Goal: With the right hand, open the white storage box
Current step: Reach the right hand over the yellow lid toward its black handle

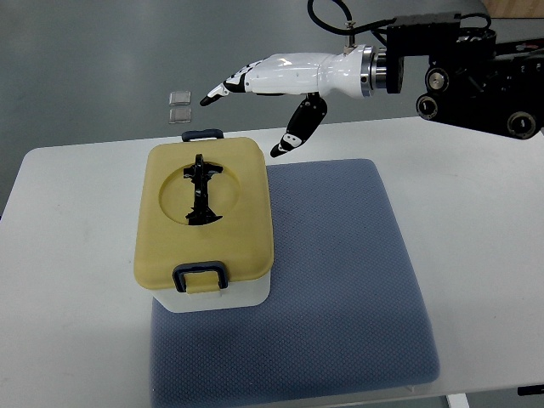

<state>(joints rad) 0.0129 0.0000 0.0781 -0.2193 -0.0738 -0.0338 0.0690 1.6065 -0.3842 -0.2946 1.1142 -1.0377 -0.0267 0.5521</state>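
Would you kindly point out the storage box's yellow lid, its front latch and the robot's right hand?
yellow lid (242,238): top view, flat right part of the lid.
front latch (200,276): top view, middle of the dark clasp.
right hand (276,76): top view, white palm.

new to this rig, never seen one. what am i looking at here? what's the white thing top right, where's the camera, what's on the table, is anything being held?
One picture, taken by a camera that looks steeply down from the robot's own side of the table.

The white thing is the robot's right hand, a fingered hand on a black arm that enters from the right edge. Its fingers are spread and it holds nothing; it sits beyond the box's far edge, not touching it. The left arm is out of view.

On the white table lies a blue-grey mat. On the mat's left part stands the storage box: white body, yellow lid, a black handle standing up in the lid's round recess, and a dark clip at the near and far ends. The lid is on.

Behind the table, two small clear squares lie on the floor.
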